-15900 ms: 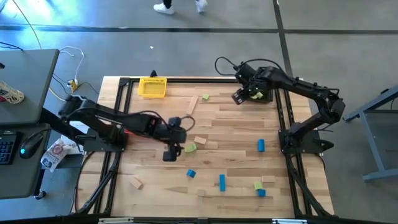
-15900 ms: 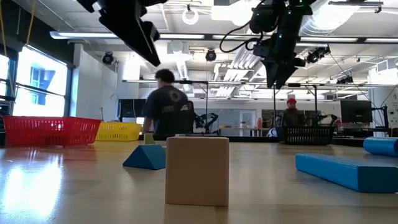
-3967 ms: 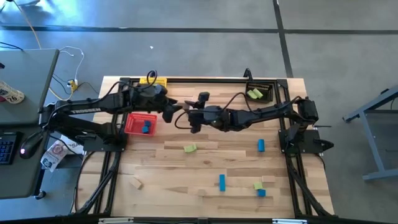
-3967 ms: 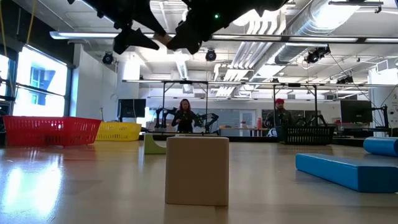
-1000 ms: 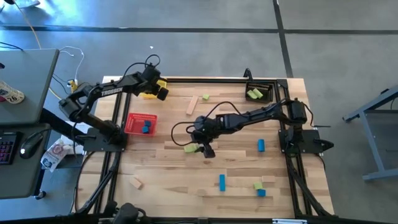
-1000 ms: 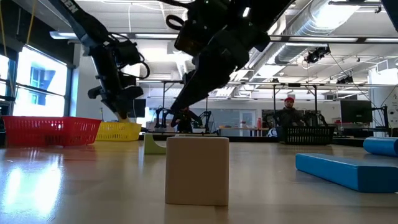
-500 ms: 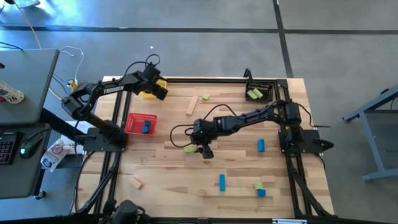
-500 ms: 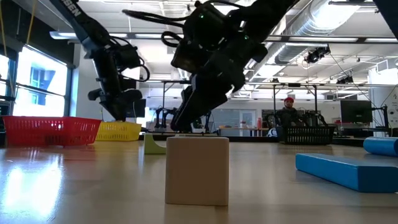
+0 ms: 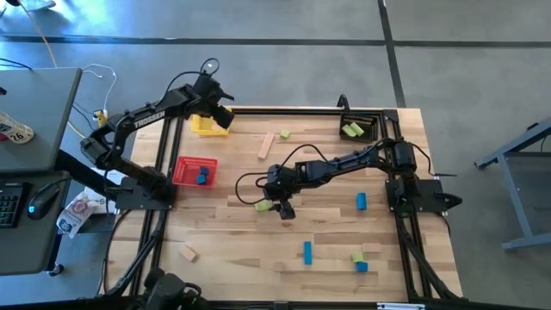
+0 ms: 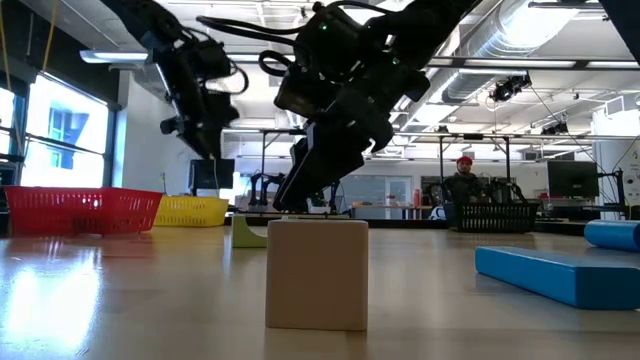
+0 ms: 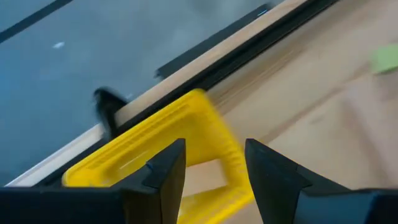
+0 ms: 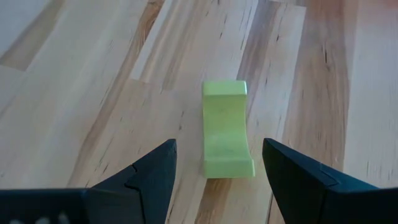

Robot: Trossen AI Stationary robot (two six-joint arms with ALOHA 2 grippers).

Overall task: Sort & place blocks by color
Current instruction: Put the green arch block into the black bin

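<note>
My right gripper hangs low over the table's middle, open, its fingers standing on either side of a light green block without touching it. That block lies flat on the wood. My left gripper is open and empty, raised over the yellow basket at the far left corner. Other blue blocks, green blocks and tan blocks lie scattered on the table. A tan bar lies near the far edge.
A red basket at the left holds blue blocks. A black basket at the far right corner holds green ones. In the low view a tan cube and a blue bar sit close to the camera. People stand in the room behind.
My right gripper has come down and across to the green block and then kept still. My left gripper has moved from left of the table's middle to above the yellow basket.
</note>
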